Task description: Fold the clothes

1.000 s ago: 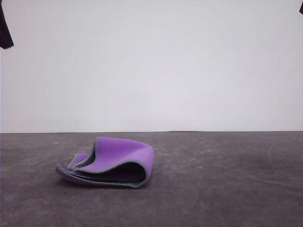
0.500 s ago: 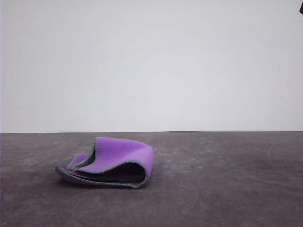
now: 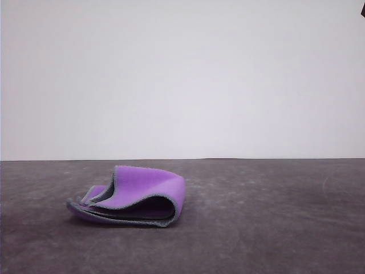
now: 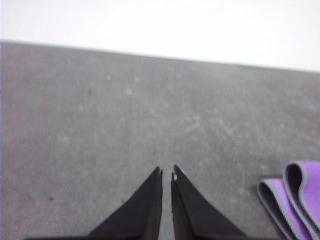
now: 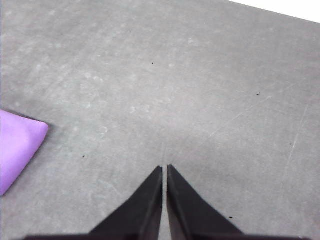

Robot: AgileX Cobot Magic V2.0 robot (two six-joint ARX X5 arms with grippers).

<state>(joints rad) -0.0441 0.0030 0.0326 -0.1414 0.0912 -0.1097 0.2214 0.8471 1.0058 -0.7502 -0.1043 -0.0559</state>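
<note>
The clothes (image 3: 134,197) are one small cloth, folded over into a loose bundle on the dark grey table (image 3: 268,222), left of centre in the front view. Purple faces outward, the inner layers look dark, and grey stitching runs along the edges. In the left wrist view my left gripper (image 4: 167,173) is shut on nothing above bare table, and a corner of the cloth (image 4: 295,200) lies apart from its black fingers. In the right wrist view my right gripper (image 5: 164,167) is shut and empty too, with a purple corner of the cloth (image 5: 17,147) well off to the side.
A plain white wall (image 3: 182,80) stands behind the table's far edge. A tiny dark piece of the right arm (image 3: 363,11) shows at the upper right corner of the front view. Bare table surface stretches right of the cloth.
The dark piece of the left arm at the upper left corner of the front view has moved out of sight. The cloth has not moved.
</note>
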